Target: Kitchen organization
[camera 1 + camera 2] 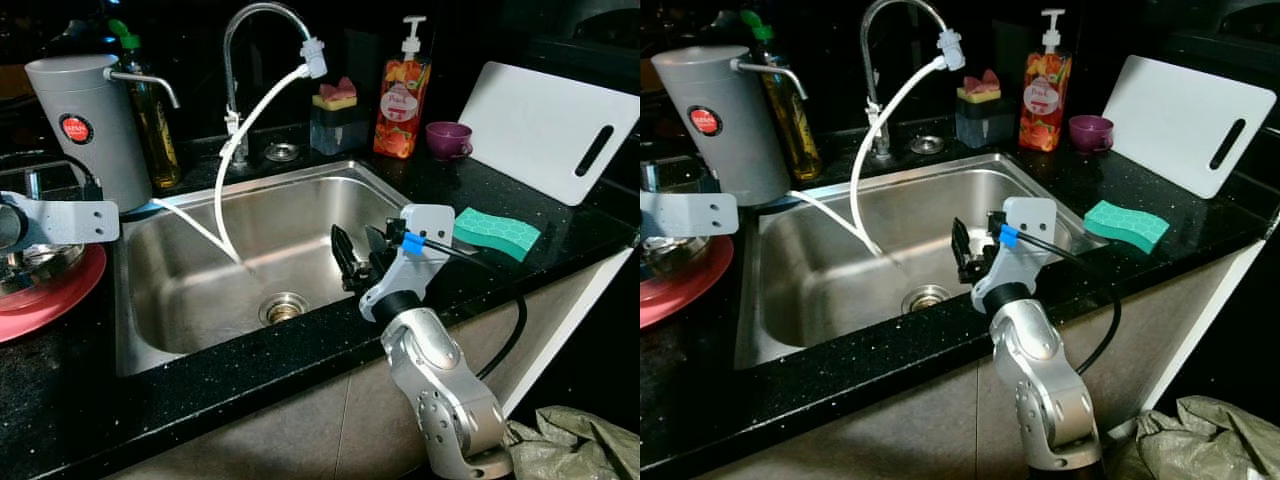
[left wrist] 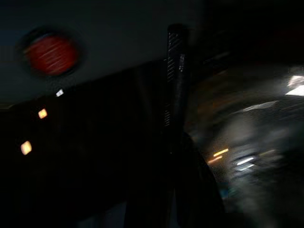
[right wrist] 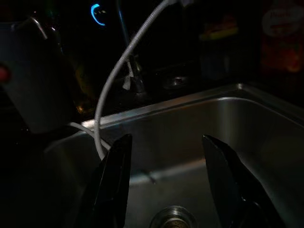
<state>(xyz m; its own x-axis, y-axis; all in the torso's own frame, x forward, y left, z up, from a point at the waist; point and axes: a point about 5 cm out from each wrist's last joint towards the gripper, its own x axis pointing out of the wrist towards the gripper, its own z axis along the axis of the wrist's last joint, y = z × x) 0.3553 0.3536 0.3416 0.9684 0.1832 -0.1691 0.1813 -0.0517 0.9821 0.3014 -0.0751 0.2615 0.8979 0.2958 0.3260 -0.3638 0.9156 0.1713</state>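
Right claw (image 1: 362,252) hangs over the front right part of the stainless steel sink basin (image 1: 180,290), its two black fingers spread wide with nothing between them, pointing roughly level toward the back of the sink. Left claw (image 2: 175,85) is by the grey cylindrical water dispenser with a red badge (image 1: 85,125) at the left end of the black stone bench (image 1: 60,400); I cannot tell whether it is open or closed in that dark, blurred wrist view

Likeliest thing to tidy is the one green rectangular sponge (image 1: 496,233), lying flat on the bench's front right edge, just beside the sink rim. Judging by its look it is light, soft and squashy, so pinching across its short sides should hold it

Also one of each: white plastic cutting board (image 1: 550,130) leaning at the back right, purple cup (image 1: 448,139), orange soap pump bottle (image 1: 402,100), red plate (image 1: 45,295) at the left edge
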